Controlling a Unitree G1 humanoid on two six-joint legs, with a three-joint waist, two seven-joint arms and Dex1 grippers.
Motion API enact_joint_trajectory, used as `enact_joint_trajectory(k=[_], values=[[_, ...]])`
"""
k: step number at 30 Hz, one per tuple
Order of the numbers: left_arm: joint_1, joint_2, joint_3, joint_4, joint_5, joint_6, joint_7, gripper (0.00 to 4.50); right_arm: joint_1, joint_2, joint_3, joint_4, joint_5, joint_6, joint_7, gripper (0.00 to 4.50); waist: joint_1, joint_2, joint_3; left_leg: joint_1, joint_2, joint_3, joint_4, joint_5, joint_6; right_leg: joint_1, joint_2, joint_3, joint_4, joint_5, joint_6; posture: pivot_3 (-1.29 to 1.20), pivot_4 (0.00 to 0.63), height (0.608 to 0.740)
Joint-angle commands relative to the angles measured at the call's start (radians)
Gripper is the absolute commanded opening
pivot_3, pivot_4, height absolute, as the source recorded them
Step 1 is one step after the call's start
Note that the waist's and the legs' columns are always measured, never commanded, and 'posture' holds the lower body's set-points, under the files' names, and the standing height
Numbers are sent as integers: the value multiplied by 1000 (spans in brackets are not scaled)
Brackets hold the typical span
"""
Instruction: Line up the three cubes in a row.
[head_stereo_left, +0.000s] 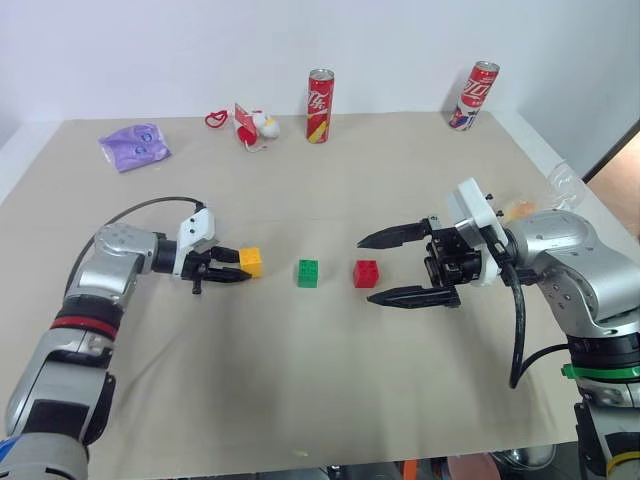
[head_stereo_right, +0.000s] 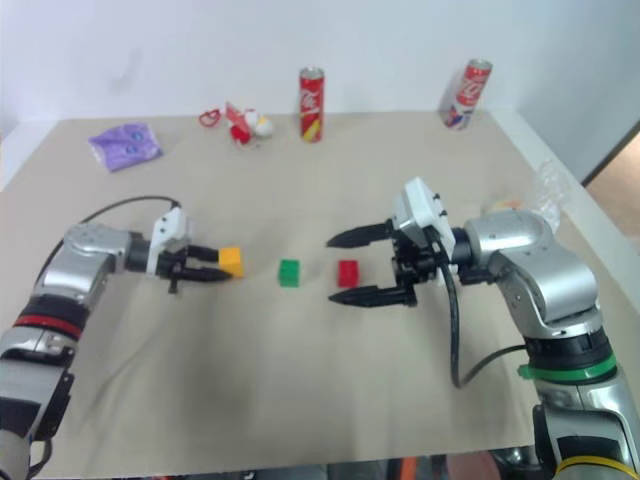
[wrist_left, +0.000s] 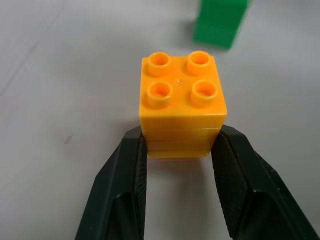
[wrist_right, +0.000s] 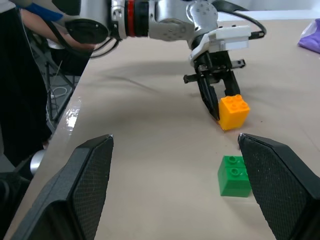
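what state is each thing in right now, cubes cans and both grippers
yellow-orange cube: just off the table, studs up, clamped at one end by the left gripper
green cube: on the table, studs up, free
red cube: on the table, free, in line with the other two
left gripper: shut on the yellow-orange cube
right gripper: open, holding nothing
centre can: upright
corner can: leaning

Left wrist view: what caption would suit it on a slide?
Left end effector shut on the orange cube, green cube just beyond.
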Motion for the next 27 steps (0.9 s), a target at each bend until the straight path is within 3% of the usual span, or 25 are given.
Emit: enact_joint_trajectory(k=[1, 14, 27], values=[[-60, -19, 3, 84, -2, -63, -108, 1275, 12, -19, -46, -55, 31, 12, -24, 4125, -1, 0, 0, 0, 0, 0, 0, 0, 0, 0, 0, 0, 0, 0, 0, 0, 150, 740], [-158, -86, 17, 387, 107, -296, -86, 1275, 33, -32, -66, -87, 57, 30, -68, 4125, 1, 0, 0, 0, 0, -1, 1, 0, 1, 0, 0, 0, 1, 0, 1, 0, 150, 740], [-151, -112, 36, 424, 119, -323, -99, 1275, 31, -32, -48, -52, 43, 22, -46, 4125, 2, 0, 0, 0, 0, -1, 5, 0, 1, 2, 0, 0, 1, 2, 3, 0, 150, 740]])
